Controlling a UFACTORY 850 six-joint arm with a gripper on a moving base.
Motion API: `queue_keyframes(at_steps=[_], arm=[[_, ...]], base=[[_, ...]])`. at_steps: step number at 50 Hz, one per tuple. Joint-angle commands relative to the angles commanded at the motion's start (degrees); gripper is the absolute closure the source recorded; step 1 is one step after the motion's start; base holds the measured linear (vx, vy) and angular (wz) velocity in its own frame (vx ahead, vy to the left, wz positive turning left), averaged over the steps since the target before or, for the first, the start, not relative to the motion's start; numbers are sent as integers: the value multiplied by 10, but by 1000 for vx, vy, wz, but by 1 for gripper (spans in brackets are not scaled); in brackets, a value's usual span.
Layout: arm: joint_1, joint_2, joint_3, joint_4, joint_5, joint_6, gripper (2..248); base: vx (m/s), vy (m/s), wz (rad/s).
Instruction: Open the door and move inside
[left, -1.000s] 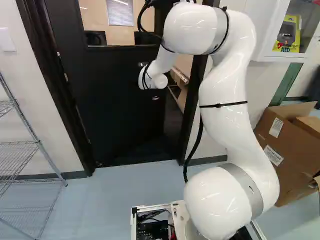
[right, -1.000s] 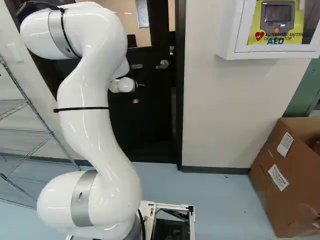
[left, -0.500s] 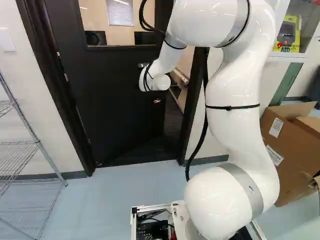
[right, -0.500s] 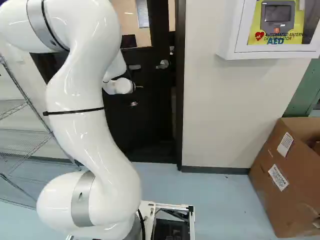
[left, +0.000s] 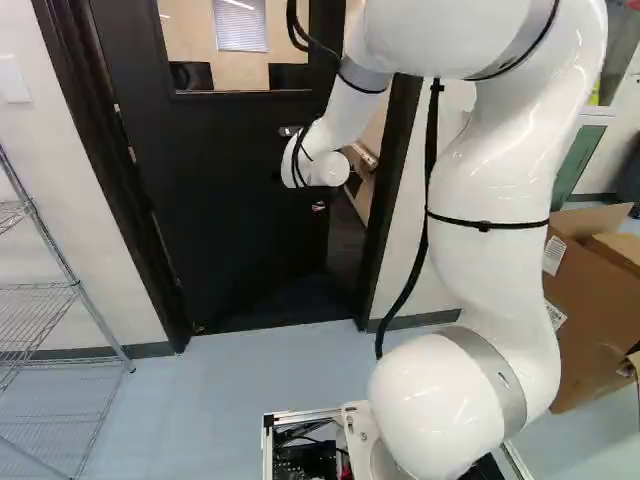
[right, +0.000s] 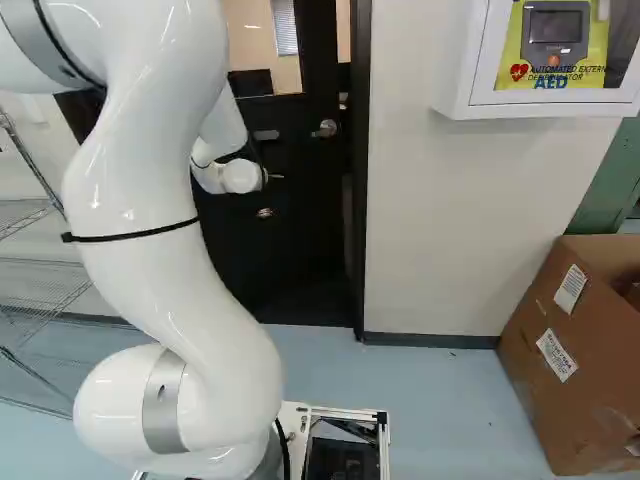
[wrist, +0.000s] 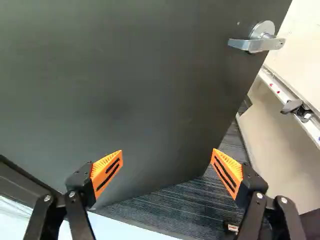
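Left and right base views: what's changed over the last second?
The arm leaned back toward the base, drawing its wrist end away from the door and slightly down. The jaws stand open, empty; their earlier state isn't shown. The base and partly open door stayed put.

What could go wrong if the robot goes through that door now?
The door is partly open, but the gripper is open and isn't holding the handle, so the door might swing back. The arm could bump the door frame. Its dangling cable might catch on something.
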Motion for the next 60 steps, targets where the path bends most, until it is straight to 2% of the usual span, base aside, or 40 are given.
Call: queue_keyframes(at_steps=[29,60], arm=[[1,81,93,0,23,0,3],[-12,176,192,0,23,0,3]], base=[[0,0,0],[0,0,0]])
